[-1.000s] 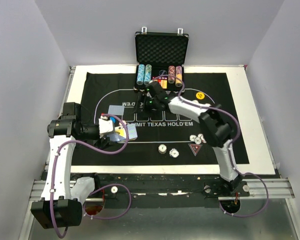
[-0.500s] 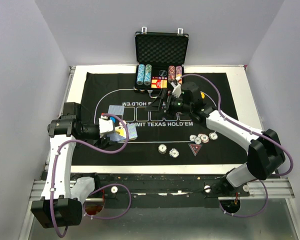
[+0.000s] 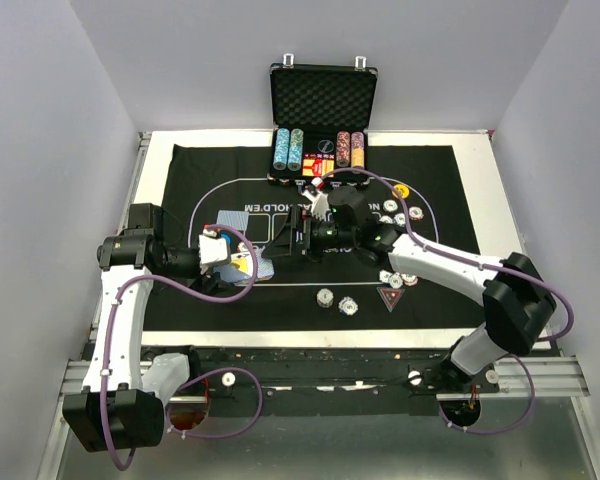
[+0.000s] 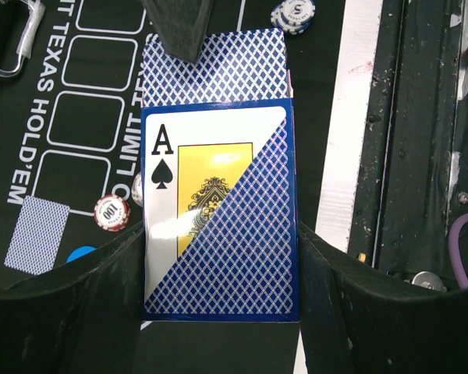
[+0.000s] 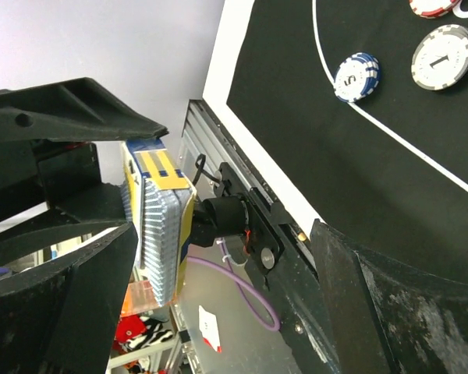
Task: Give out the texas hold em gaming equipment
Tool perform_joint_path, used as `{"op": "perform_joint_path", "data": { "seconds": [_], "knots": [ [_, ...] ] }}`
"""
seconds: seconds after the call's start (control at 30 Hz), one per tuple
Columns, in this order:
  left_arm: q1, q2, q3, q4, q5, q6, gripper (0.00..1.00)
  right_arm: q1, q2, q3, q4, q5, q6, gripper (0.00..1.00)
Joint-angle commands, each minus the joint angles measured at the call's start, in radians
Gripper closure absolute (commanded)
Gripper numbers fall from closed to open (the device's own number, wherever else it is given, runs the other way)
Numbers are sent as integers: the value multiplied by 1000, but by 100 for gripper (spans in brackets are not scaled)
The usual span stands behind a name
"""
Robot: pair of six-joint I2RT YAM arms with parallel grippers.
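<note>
My left gripper [image 3: 242, 265] is shut on a card box [image 4: 218, 210] with an ace of spades on its face. A deck of blue-backed cards [image 4: 226, 70] sticks out past the box's far end. My right gripper [image 3: 288, 240] is open and level with the box, which lies by its left finger [image 5: 58, 312] in the right wrist view [image 5: 162, 226]. One right fingertip [image 4: 178, 27] overlaps the protruding deck's far edge. A single blue-backed card [image 3: 232, 220] lies on the mat. Striped chips [image 3: 325, 297] and a red triangular marker [image 3: 391, 297] lie near the mat's front.
The open black case [image 3: 323, 100] with chip rows stands at the back. The black mat [image 3: 440, 170] covers the table. A yellow button [image 3: 402, 190] and more chips [image 3: 417, 212] lie at the back right. The right forearm spans the mat's middle.
The right arm has swung from the case leftward and forward to the card box. The left arm has held still with the box.
</note>
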Motion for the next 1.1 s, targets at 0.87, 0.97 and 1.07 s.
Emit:
{"op": "perform_joint_path", "data": {
  "seconds": [0.87, 0.97, 1.07],
  "knots": [
    [7, -10, 8, 21, 21, -3, 53, 16, -35, -121, 169, -32, 156, 40],
    [7, -9, 6, 22, 23, -5, 53, 8, -55, -130, 154, -27, 152, 41],
    [6, -9, 6, 24, 24, -3, 53, 2, -74, -132, 141, -24, 143, 42]
  ]
}}
